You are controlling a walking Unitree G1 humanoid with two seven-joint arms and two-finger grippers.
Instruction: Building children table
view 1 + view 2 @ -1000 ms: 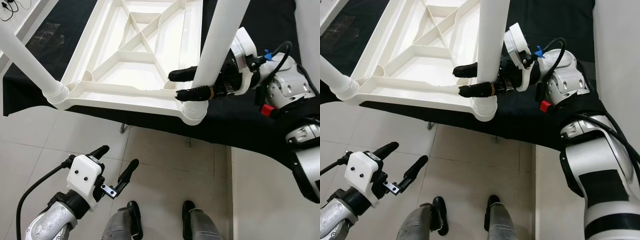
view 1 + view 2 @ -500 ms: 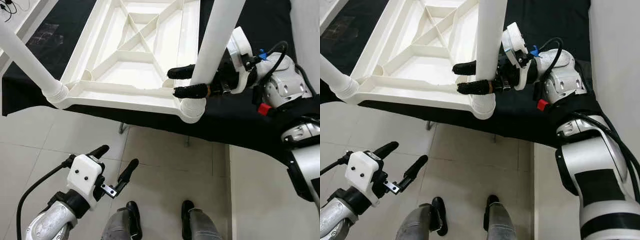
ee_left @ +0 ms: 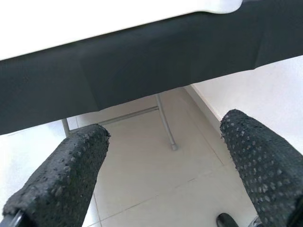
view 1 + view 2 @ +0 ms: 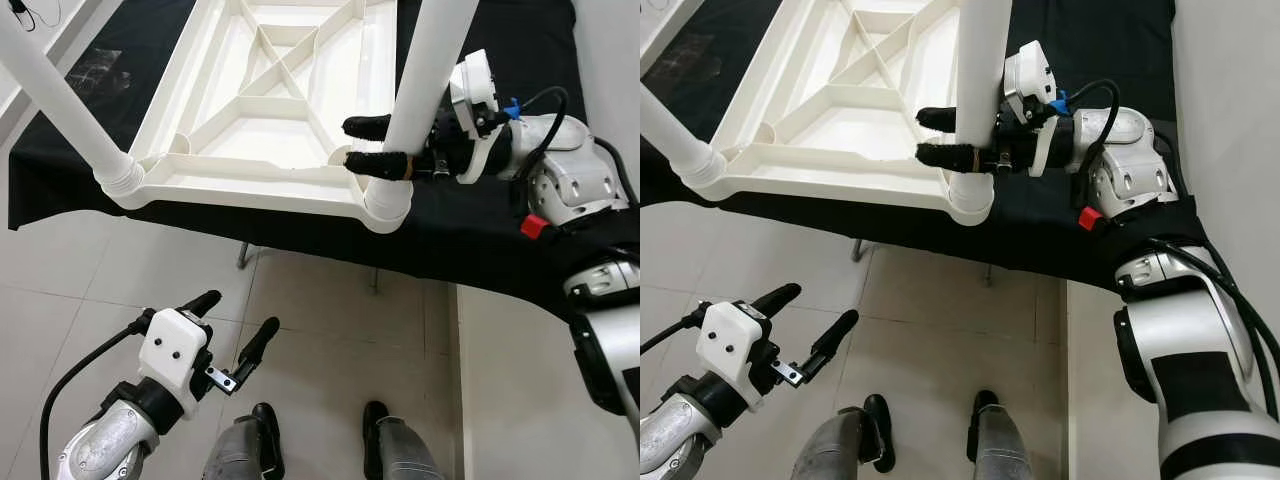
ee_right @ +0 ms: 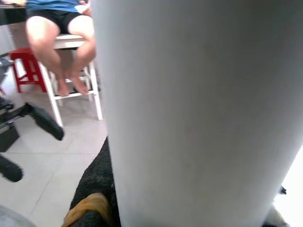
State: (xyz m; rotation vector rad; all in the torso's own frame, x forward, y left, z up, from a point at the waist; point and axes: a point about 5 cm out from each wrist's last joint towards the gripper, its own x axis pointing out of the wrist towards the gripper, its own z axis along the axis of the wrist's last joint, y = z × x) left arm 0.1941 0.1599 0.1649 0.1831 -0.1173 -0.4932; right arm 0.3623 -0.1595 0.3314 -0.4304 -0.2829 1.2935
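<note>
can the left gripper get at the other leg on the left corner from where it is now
Probably yes. The left gripper hangs open over the floor at about table height, and nothing stands between it and the left leg at the tabletop's corner, though it must reach forward.

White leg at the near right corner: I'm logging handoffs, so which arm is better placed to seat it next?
Right. The right tool is already shut around the white leg just above its corner socket; the left tool hangs open over the floor, in front of the table.
</note>
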